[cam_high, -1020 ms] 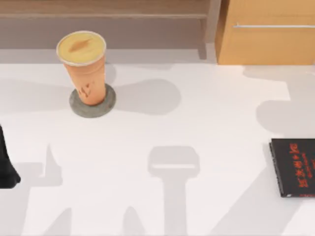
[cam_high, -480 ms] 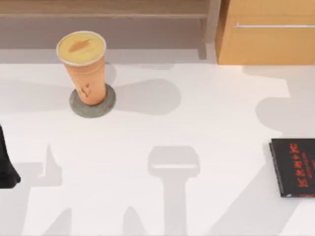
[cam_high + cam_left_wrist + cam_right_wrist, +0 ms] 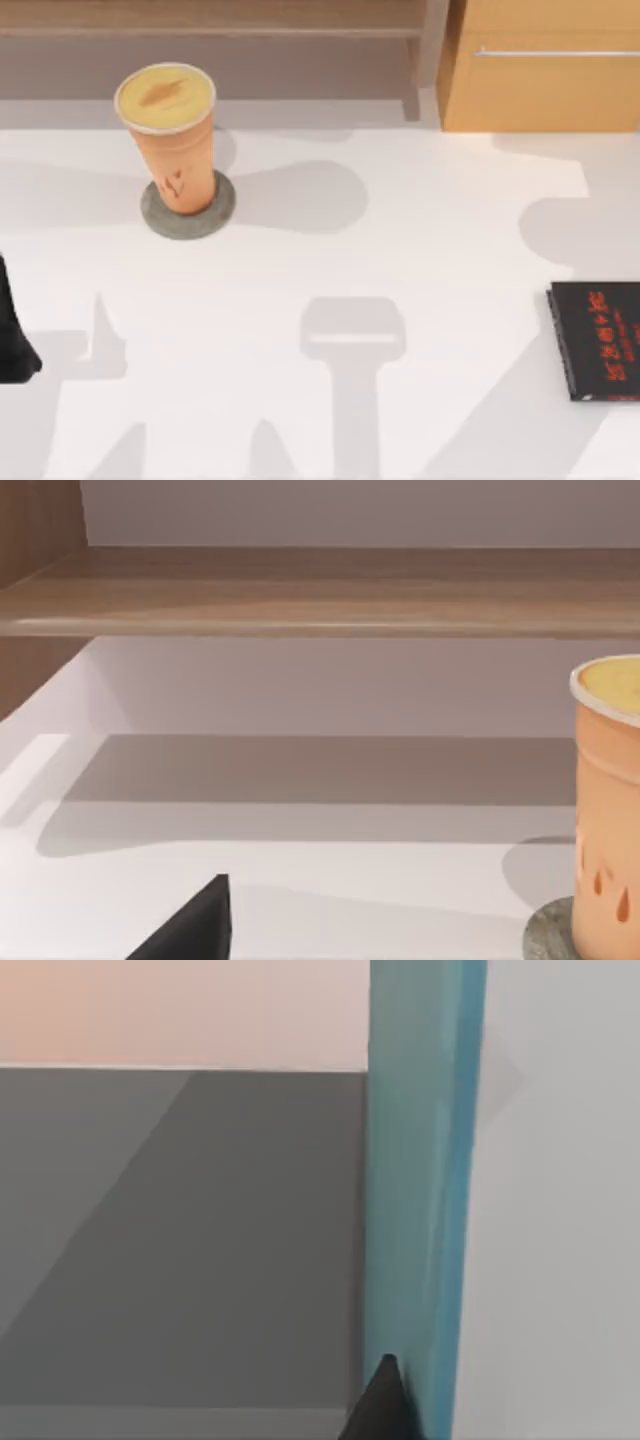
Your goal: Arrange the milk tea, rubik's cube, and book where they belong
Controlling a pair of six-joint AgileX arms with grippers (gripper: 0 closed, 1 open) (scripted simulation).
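The milk tea (image 3: 170, 135), an orange-tan cup with a pale yellow lid, stands upright on a round grey coaster (image 3: 222, 208) at the back left of the table. It also appears in the left wrist view as the milk tea (image 3: 605, 810), apart from that arm. My left arm (image 3: 12, 340) sits parked at the table's left edge. In the right wrist view the light-blue book (image 3: 425, 1210) stands on edge, and my right gripper (image 3: 400, 1410) is shut on it, one dark fingertip (image 3: 383, 1400) pressed against its cover. The rubik's cube is out of view.
A thin black book with red lettering (image 3: 598, 340) lies flat at the table's right edge. A wooden shelf (image 3: 210, 20) runs along the back, with a wooden cabinet with a handle (image 3: 545, 70) at the back right.
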